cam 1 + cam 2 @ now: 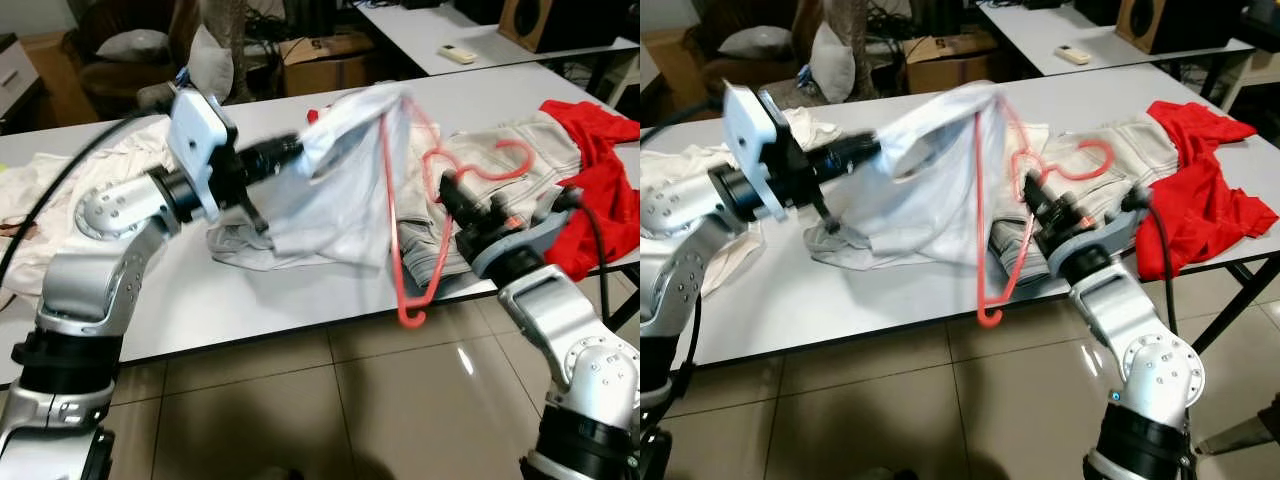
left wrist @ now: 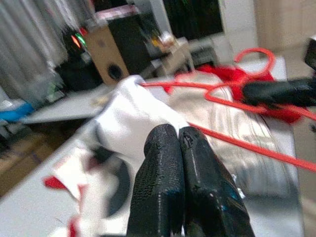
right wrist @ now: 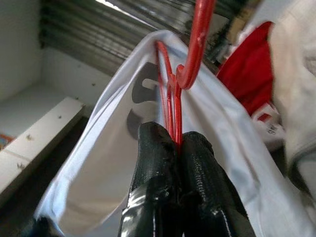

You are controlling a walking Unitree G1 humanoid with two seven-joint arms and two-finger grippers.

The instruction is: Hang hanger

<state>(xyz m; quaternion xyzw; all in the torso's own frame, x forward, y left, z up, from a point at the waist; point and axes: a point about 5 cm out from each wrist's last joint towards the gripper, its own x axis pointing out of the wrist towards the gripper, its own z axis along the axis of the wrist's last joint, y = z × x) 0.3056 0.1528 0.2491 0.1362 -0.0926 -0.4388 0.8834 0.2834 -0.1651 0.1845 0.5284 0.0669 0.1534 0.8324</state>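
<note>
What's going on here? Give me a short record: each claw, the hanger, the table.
left claw: shut on the white shirt, holding it up off the table
right claw: shut on the red hanger near its hook
red hanger: one end inside the white shirt, the other hanging past the table edge
table: white, with beige trousers and red cloth

"Was there any writing to read?"

"None was legible. The white shirt (image 3: 123,148) carried a grey printed mark, too folded to make out, and a tag on the pale trousers (image 3: 269,129) was too blurred to read."
</note>
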